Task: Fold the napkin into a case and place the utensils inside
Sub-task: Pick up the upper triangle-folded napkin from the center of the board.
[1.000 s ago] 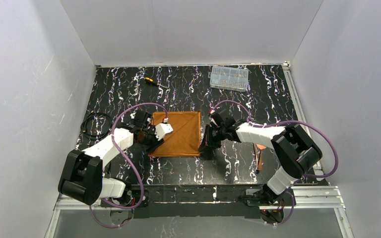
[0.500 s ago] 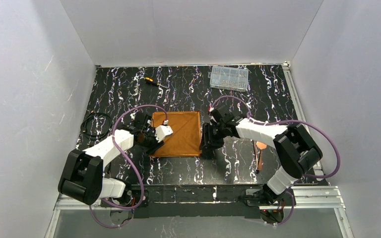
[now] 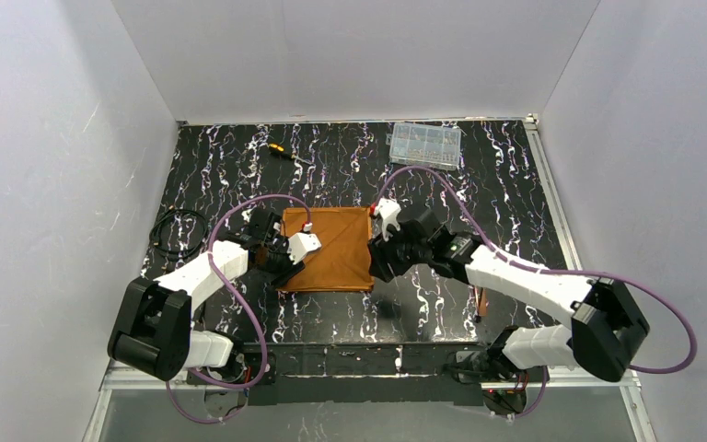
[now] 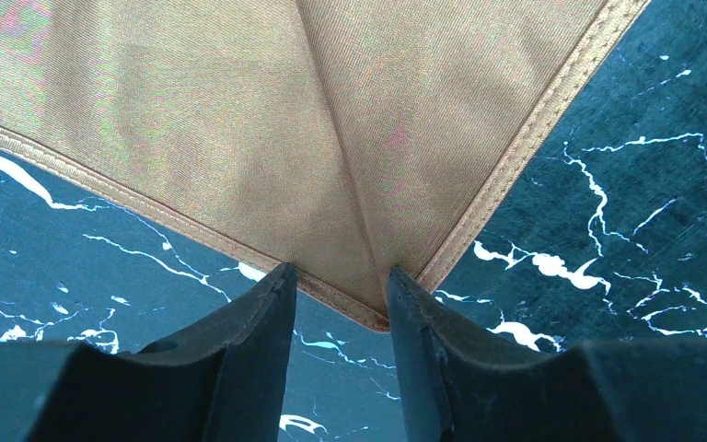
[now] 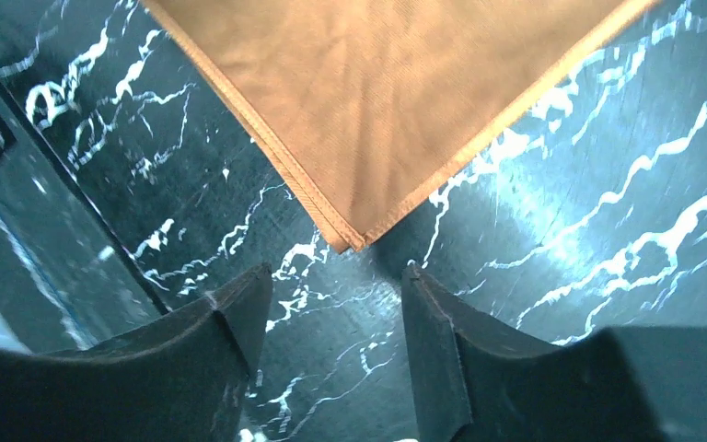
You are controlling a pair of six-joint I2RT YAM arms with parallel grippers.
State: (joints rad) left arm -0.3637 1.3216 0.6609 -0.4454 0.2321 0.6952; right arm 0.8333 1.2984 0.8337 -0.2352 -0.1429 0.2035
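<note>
We see the napkin (image 3: 330, 247) flat on the counter (image 3: 442, 198). At its near left corner our left pincer (image 4: 336, 276) stands spread, the corner tip lying between its fingers. At its near right corner our right pincer (image 5: 336, 276) is spread too, with the tip just ahead of it. Beyond the napkin sits a clear box (image 3: 425, 145).

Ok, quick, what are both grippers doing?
Left gripper: open, straddling the napkin corner.
Right gripper: open, holding nothing.
</note>
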